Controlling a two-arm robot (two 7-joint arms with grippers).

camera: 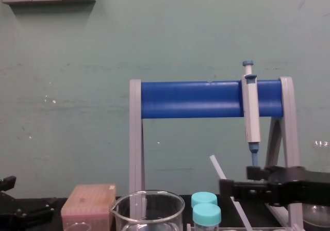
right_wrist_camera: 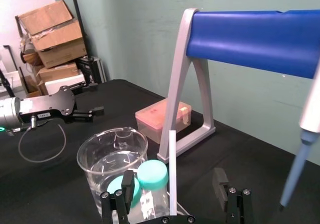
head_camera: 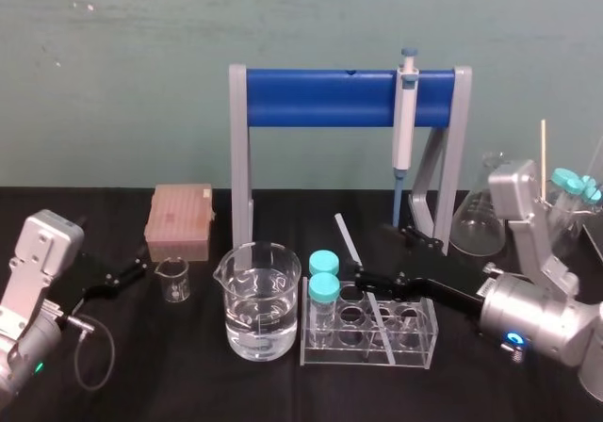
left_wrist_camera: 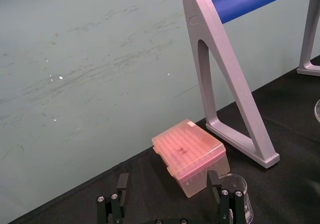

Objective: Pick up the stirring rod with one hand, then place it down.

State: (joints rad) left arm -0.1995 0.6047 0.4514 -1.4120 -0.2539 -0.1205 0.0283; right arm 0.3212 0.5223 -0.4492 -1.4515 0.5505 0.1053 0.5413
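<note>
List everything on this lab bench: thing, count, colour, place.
stirring rod: 1, whitish, leaning in rack
rack: 1, clear, centre front
capped tubes: 2, teal caps, rack's left end
large beaker: 1, clear, left of rack
small beaker: 1, clear, by tip box
tip box: 1, pink, left rear
stand: 1, grey and blue, centre rear
pipette: 1, grey, blue tip, hanging on stand
flask: 1, clear, right rear
left pincer: open, far left
right pincer: open, either side of rod

Beside one of the right gripper's [right_wrist_camera: 172,184] spread jaws, capped tubes [right_wrist_camera: 152,175] and a beaker [right_wrist_camera: 112,151] are crowding in. The pipette [right_wrist_camera: 297,169] is hanging beside the other. Bare desk [right_wrist_camera: 240,149] is lying ahead, before the stand [right_wrist_camera: 250,39].
</note>
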